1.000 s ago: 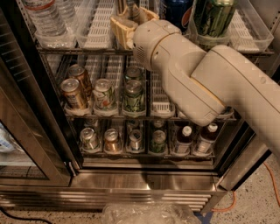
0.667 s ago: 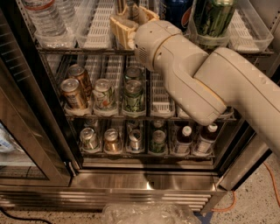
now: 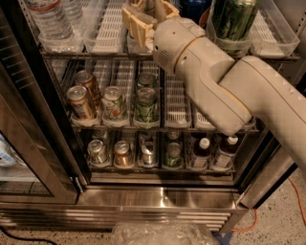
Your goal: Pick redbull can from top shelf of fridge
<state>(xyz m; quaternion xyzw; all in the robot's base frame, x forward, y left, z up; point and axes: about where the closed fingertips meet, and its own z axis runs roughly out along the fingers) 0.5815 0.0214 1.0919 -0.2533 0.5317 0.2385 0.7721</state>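
Note:
The fridge (image 3: 158,197) stands open, with its top shelf (image 3: 111,29) of white slotted lane trays along the upper edge of the view. My gripper (image 3: 149,13) is inside the middle lane of that shelf, and the cream arm (image 3: 224,91) reaches in from the right. A slim greyish shape (image 3: 154,5) shows within the gripper at the top edge. I cannot tell whether it is the redbull can. A dark blue can (image 3: 193,7) stands just right of the gripper, and a green can (image 3: 233,16) stands further right.
Water bottles (image 3: 48,16) stand at the left of the top shelf. The middle rack (image 3: 143,125) and the bottom rack (image 3: 158,167) hold several cans and bottles. The dark-framed glass door (image 3: 28,143) hangs open at the left. A crumpled clear plastic bag (image 3: 160,234) lies on the floor.

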